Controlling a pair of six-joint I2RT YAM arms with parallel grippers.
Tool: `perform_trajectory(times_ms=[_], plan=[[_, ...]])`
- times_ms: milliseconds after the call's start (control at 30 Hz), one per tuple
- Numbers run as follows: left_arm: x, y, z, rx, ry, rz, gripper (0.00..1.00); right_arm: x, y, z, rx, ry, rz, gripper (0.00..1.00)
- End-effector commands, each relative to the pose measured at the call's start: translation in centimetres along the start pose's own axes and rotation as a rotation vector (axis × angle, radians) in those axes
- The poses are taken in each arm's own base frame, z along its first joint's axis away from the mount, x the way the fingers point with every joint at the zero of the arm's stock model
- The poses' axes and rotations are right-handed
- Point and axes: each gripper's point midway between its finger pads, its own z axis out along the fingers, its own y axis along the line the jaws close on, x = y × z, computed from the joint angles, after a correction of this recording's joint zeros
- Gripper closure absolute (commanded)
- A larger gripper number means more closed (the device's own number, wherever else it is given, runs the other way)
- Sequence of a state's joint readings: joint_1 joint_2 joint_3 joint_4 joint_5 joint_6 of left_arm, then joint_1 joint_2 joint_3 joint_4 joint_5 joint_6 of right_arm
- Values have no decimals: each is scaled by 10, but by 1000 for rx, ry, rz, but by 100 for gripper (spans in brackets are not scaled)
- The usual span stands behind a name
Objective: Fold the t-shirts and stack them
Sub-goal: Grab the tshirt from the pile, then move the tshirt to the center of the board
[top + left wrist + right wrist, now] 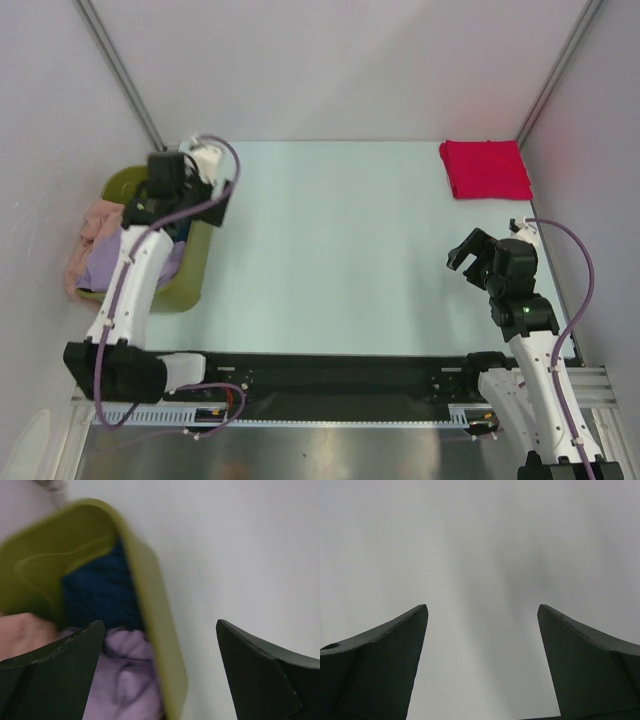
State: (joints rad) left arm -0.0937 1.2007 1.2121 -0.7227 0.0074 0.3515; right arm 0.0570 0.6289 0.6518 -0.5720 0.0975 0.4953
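Note:
A folded bright red t-shirt [485, 168] lies at the table's back right corner. The olive-green bin [190, 270] stands at the left edge and holds the lavender-purple t-shirt [100, 268], with the salmon-pink t-shirt [88, 228] draped over its far left side. In the left wrist view the dark blue t-shirt [100, 592] lies in the bin [150, 580] above the lavender one [125, 670], with the salmon one [25, 635] at the left. My left gripper [165, 205] [160, 624] is open and empty above the bin's right rim. My right gripper [472, 256] [482, 607] is open and empty over bare table.
Grey walls with metal corner posts close in the table [330, 250] on the left, back and right. The arms' black base rail [330, 375] runs along the near edge. The bin sits against the left wall.

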Motion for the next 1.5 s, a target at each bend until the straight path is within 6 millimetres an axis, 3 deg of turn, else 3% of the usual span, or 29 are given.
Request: perform_trajectory(times_ms=[0, 100, 167, 267, 300, 367, 433, 467, 600, 633, 667, 800, 833, 867, 967, 1067, 1167, 1200, 1267, 1300, 1367, 1400, 1467], plan=[[-47, 74, -37, -131, -63, -110, 0, -3, 0, 0, 0, -12, -19, 3], [-52, 116, -35, -215, -33, -152, 0, -4, 1, 0, -4, -16, -22, 3], [-34, 130, -21, -221, 53, -182, 0, -5, -1, 0, 7, -18, -25, 4], [12, 157, -21, -291, 202, -244, 3, -3, -1, 1, 9, -9, -25, 3], [37, 168, -25, -314, 250, -268, 3, -3, -1, 1, 8, -8, -23, 4], [58, 183, -32, -364, 284, -253, 5, -2, 0, 2, 4, -5, -26, 3], [93, 190, -36, -388, 371, -261, 11, -2, -1, 5, 10, 5, -37, 3], [103, 192, -41, -400, 396, -259, 19, -2, 0, 6, 10, 8, -40, 3], [139, 184, -57, -386, 477, -238, 24, -7, 0, 7, 31, 21, -61, 4], [143, 183, -59, -387, 483, -236, 28, -6, -2, 7, 38, 27, -71, 4], [146, 180, -58, -378, 486, -234, 41, -7, -3, 7, 42, 22, -73, 4], [162, 164, -50, -317, 523, -241, 75, -10, -2, 5, 40, 11, -76, 4], [162, 162, -51, -310, 528, -252, 88, -9, -3, 5, 44, 12, -76, 4], [157, 164, -53, -317, 512, -262, 99, -10, -2, 5, 41, 10, -76, 4], [138, 167, -60, -329, 449, -267, 100, -8, -3, 5, 42, 13, -76, 4], [107, 172, -71, -329, 361, -261, 100, -9, -3, 5, 42, 10, -75, 4], [51, 164, -82, -267, 184, -220, 100, -10, -2, 5, 41, 8, -75, 4], [18, 162, -92, -260, 97, -179, 100, -10, -2, 5, 40, 9, -79, 4], [-23, 157, -103, -253, -14, -158, 100, -13, -1, 5, 36, 2, -80, 4], [-60, 156, -121, -269, -110, -117, 100, -14, 0, 5, 34, 2, -82, 4], [-100, 150, -140, -244, -239, -122, 100, -15, -1, 4, 40, 0, -86, 4], [-131, 152, -160, -254, -333, -107, 100, -16, 0, 3, 37, -3, -90, 3], [-166, 146, -182, -215, -466, -124, 100, -17, 0, 2, 38, -7, -91, 3]])
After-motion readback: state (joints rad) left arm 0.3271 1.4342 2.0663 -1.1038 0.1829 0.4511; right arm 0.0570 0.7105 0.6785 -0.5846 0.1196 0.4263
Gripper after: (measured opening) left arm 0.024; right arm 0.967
